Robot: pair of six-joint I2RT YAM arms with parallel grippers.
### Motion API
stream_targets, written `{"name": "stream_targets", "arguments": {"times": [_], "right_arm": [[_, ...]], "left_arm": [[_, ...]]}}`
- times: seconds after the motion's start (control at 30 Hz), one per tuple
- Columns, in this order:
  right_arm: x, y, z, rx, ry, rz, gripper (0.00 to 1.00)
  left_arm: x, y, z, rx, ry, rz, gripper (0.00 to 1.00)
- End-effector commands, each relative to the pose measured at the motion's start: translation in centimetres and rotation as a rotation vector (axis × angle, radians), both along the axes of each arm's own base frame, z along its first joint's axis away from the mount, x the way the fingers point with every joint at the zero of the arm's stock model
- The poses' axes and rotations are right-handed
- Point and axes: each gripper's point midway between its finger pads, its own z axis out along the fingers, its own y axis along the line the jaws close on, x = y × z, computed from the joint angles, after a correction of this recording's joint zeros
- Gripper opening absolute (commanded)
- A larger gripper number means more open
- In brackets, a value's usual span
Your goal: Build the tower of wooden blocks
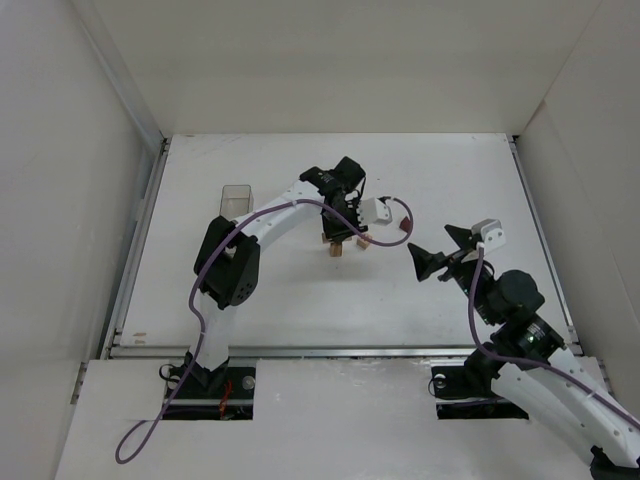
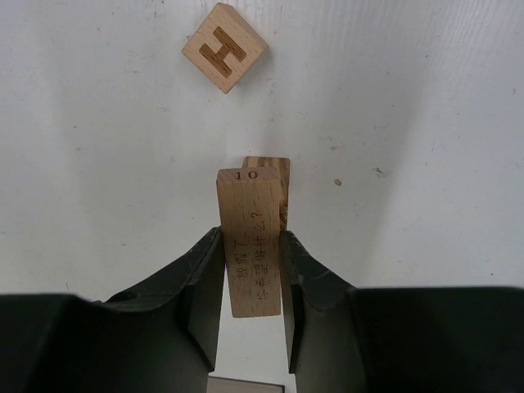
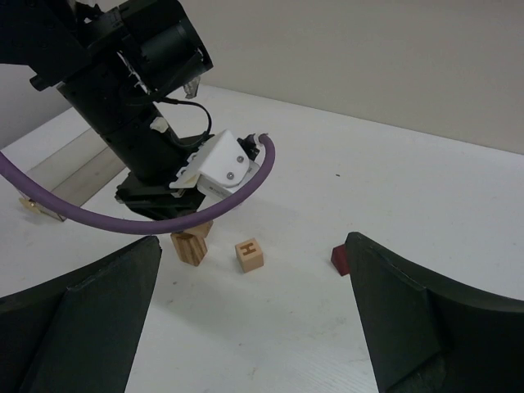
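My left gripper (image 2: pixel 252 246) is shut on a light-tan wooden bar (image 2: pixel 250 237) marked "10". The bar hangs right over an upright striped wood block (image 3: pixel 190 247), whose top edge (image 2: pixel 267 164) shows just beyond it. I cannot tell whether the two touch. From above, the left gripper (image 1: pixel 338 236) covers this spot on the table. A tan cube with an H (image 3: pixel 249 255) (image 2: pixel 225 47) lies just to the right. A dark reddish-brown block (image 3: pixel 338 259) (image 1: pixel 404 222) lies further right. My right gripper (image 3: pixel 254 327) (image 1: pixel 440 255) hovers open to the right, holding nothing.
A clear rectangular plastic box (image 1: pixel 236 197) stands at the left, beside the left arm's elbow. The left arm's purple cable (image 3: pixel 123 221) loops low over the blocks. White walls enclose the table on three sides.
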Motion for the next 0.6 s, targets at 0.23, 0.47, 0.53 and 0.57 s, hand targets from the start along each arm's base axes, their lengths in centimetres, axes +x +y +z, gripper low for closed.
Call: {"name": "stream_targets", "arguments": {"times": [0.23, 0.47, 0.53, 0.57], "right_arm": [[0.0, -0.8, 0.3, -0.003, -0.021, -0.031, 1.0], [-0.1, -0.8, 0.0, -0.003, -0.021, -0.031, 1.0], [-0.1, -0.8, 0.0, -0.003, -0.021, -0.031, 1.0], [0.0, -1.0, 0.0, -0.011, -0.024, -0.041, 1.0]], "left_arm": [[-0.6, 0.0, 0.0, -0.004, 0.022, 0.018, 0.0], [-1.2, -0.3, -0.6, 0.007, 0.049, 0.006, 0.0], [-1.5, -0.3, -0.6, 0.005, 0.064, 0.002, 0.0], [-1.5, -0.3, -0.6, 0.005, 0.064, 0.002, 0.0]]}}
